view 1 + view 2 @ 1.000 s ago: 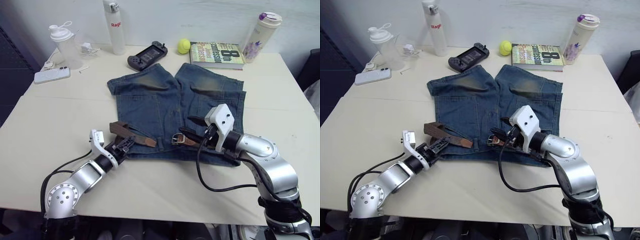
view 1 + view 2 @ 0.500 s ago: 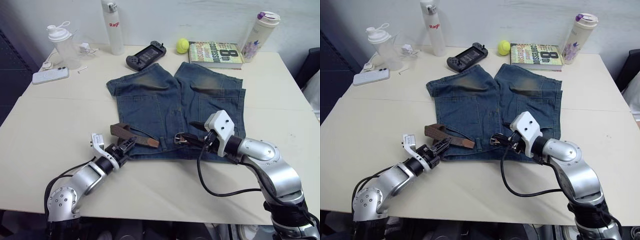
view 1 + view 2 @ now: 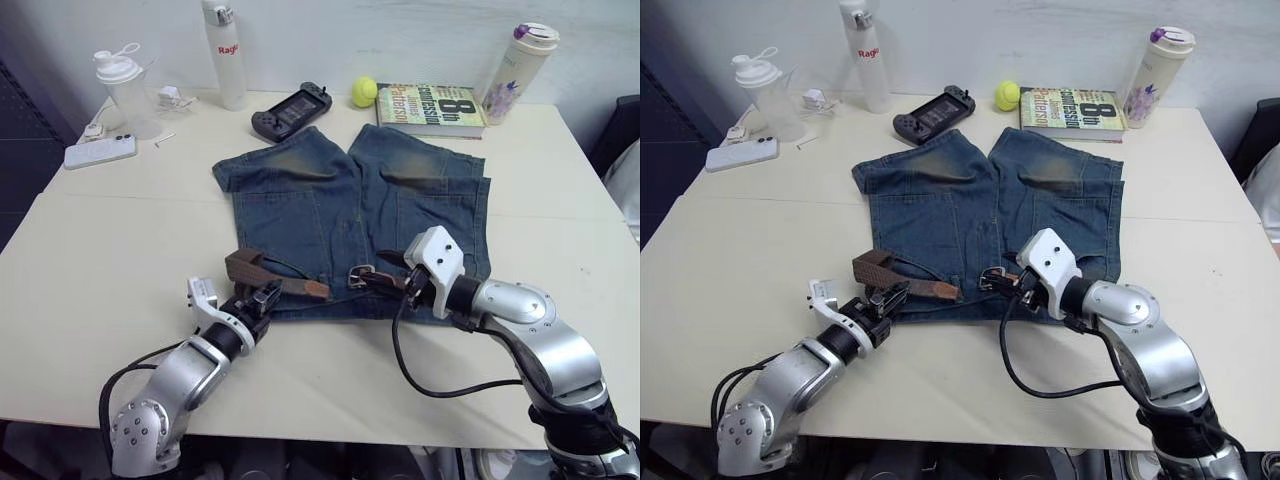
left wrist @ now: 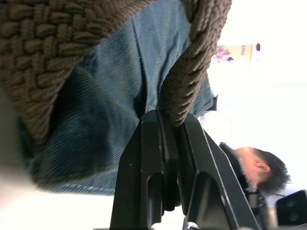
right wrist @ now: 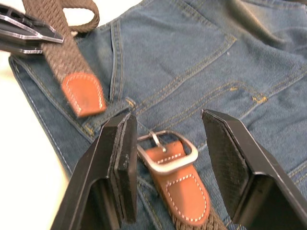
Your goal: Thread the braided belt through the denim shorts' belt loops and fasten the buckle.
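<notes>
Surface (image 3: 130,230): pale, spans the frame; bottles, book, ball, game controller and phone along the top edge.

Denim shorts (image 3: 340,200): centre of frame, laid flat, legs toward the top, waistband toward the bottom.

Braided belt (image 3: 262,273): lower centre, lying along the waistband. Tan leather tip (image 5: 84,94) at centre-left; a loose loop bunched at the lower left corner of the shorts. How many belt loops it has passed cannot be told.

Buckle (image 5: 169,152): lower centre, flat on the denim, near the tip but not joined to it.

Left gripper (image 3: 262,300): lower left, fingers (image 4: 144,158) closed tight on the belt.

Right gripper (image 3: 378,282): lower centre-right, fingers (image 5: 120,158) part open, straddling the buckle, holding nothing.

Step in hand, as judged: bringing the two ends together for fastening. Next move calls for the right fingers to close on the buckle, and for the left to feed the tip toward its frame.
</notes>
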You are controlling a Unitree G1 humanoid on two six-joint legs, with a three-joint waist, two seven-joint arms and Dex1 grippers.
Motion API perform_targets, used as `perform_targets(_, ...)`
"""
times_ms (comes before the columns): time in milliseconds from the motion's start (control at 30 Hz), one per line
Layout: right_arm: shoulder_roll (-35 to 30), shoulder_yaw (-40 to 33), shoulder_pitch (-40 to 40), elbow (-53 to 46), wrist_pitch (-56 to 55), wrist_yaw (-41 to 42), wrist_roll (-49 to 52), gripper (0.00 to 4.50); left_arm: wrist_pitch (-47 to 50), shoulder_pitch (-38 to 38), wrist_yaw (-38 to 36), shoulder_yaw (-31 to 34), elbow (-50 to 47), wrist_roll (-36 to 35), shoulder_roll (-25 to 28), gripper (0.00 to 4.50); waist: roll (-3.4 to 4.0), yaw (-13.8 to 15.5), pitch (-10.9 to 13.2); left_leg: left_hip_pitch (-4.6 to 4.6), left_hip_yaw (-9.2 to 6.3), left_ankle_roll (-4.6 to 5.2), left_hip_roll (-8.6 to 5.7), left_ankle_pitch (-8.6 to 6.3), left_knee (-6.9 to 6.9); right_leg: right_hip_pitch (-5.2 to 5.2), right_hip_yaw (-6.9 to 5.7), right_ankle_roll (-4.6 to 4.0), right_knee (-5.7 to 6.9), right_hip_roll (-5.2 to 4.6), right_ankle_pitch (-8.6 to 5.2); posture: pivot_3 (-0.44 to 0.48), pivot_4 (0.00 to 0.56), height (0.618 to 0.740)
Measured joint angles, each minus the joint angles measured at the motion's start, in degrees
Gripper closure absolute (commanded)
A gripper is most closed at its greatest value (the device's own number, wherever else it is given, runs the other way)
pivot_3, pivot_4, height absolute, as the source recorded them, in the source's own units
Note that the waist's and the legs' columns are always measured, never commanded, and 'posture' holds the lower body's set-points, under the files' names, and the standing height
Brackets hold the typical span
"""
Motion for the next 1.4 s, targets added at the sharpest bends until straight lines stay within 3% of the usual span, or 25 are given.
perform_targets(333,-2.81,1.4,-0.53,0.13,-1.27,0.6,-1.1,2.15,-1.29,0.6,-1.44,-0.12,-0.14,3.8,2.27,4.5,0.02,0.14,0.01,-0.03,-0.01,0.0,0.01,0.0,-0.02,0.01,-0.02,0.0,-0.1,0.02,0.02,0.0,0.15,0.74)
perform_targets(533,-6.57,11.23,0.08,1.54,-7.51,5.24,-6.99,2.15,-1.03,-1.99,-11.26,7.43,0.89,0.0,8.96,4.5,0.07,-0.09,0.04,-0.02,-0.01,-0.09,0.11,0.05,-0.05,-0.01,-0.02,-0.04,-0.11,0.15,0.03,0.0,0.15,0.74)
perform_targets(700,-3.46,15.71,-1.2,4.0,-9.38,5.85,-8.62,2.15,1.41,0.72,-20.56,11.67,0.12,-4.84,13.79,4.5,0.1,-0.11,0.06,-0.03,-0.02,-0.09,0.1,0.05,-0.04,0.02,-0.01,-0.05,-0.2,0.13,0.05,0.0,0.15,0.74)
perform_targets(867,0.7,20.3,-5.01,8.53,-1.45,4.75,-10.8,2.15,1.47,0.56,-22.01,12.65,-0.01,-5.49,15.87,4.5,0.1,-0.04,0.06,-0.02,-0.06,-0.1,0.11,0.06,-0.05,0.04,-0.01,-0.1,-0.22,0.11,0.1,0.0,0.15,0.74)
perform_targets(967,2.9,20.19,-6.08,9.02,3.17,3.64,-10.31,3.0,0.98,-0.25,-21.9,12.7,-0.72,-5.79,16.35,4.5,0.08,-0.07,0.03,0.02,-0.09,-0.1,0.11,0.06,-0.06,0.1,-0.02,-0.1,-0.24,0.11,0.1,0.0,0.15,0.74)
perform_targets(1000,3.67,19.69,-6.25,9.17,4.33,3.3,-10.11,3.53,0.75,-0.41,-21.79,12.7,-0.81,-5.88,16.36,4.5,0.09,-0.09,0.02,0.04,-0.08,-0.1,0.11,0.06,-0.07,0.11,-0.03,-0.1,-0.25,0.11,0.1,0.0,0.15,0.74)
perform_targets(1033,4.36,19.09,-6.54,9.31,5.7,2.95,-9.61,3.69,0.45,-0.66,-21.63,12.71,-0.81,-5.92,16.37,4.5,0.1,-0.14,0.02,0.05,-0.08,-0.1,0.12,0.06,-0.08,0.11,-0.02,-0.1,-0.25,0.11,0.1,0.0,0.15,0.74)
perform_targets(1067,5.3,18.58,-6.89,9.7,6.85,2.68,-9.27,4.27,0.19,-0.77,-21.45,12.79,-0.82,-5.93,16.38,4.5,0.07,-0.22,0.0,0.07,-0.08,-0.1,0.12,0.06,-0.1,0.11,-0.02,-0.11,-0.25,0.12,0.1,0.0,0.15,0.74)
perform_targets(1100,6.52,18.09,-7.28,10.26,8.09,2.3,-8.87,4.48,-0.04,-0.96,-21.27,12.83,-0.82,-5.94,16.38,4.5,0.05,-0.39,-0.02,0.08,-0.08,-0.1,0.14,0.06,-0.11,0.11,-0.02,-0.11,-0.24,0.14,0.1,0.0,0.15,0.74)
perform_targets(1400,20.96,18.39,-14.09,22.14,10.04,-2.16,-8.35,4.48,-1.27,-3.88,-20.17,13.69,2.86,-4.22,18.02,4.5,0.0,-3.11,-0.07,0.29,0.05,-0.58,0.44,0.36,-0.59,-0.1,0.01,-0.45,-0.13,0.46,0.2,0.0,0.15,0.74)
